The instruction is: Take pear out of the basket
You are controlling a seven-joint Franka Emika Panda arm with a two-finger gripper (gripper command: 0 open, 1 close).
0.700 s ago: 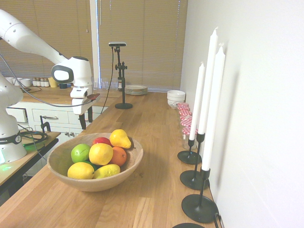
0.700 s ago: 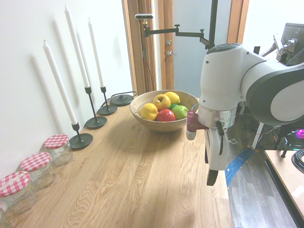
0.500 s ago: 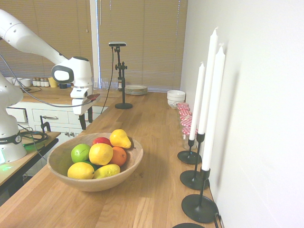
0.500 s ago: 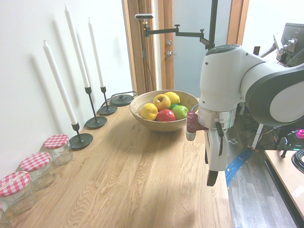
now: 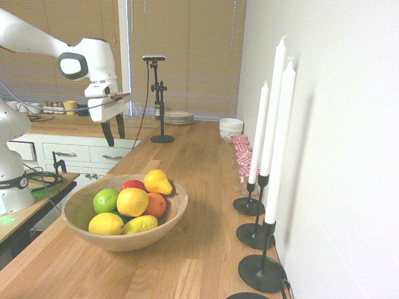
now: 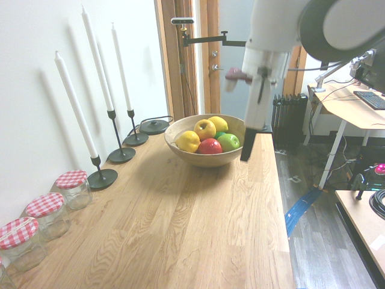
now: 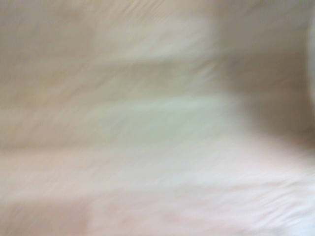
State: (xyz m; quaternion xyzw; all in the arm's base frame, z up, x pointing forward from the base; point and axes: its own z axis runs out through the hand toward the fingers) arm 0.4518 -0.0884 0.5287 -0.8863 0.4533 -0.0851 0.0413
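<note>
Two yellow lemons [image 5: 106,224] crowd the near side of the basket [image 5: 121,242], and at the back sits the pear [image 5: 132,202], nestled beside the red fruit and behind the orange one [image 5: 155,205]! Beyond the rim the gripper [image 5: 114,132] hangs empty, fingers parted; it should come over centre, descend straight, straddle the pear's plump sides and lift clear of its neighbours.

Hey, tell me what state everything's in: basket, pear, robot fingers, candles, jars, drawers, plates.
Basket: upright, filled with fruit
Pear: in the basket
Fingers: open, empty
Candles: unlit, upright
Jars: lids on
Drawers: shut
Plates: stacked
</note>
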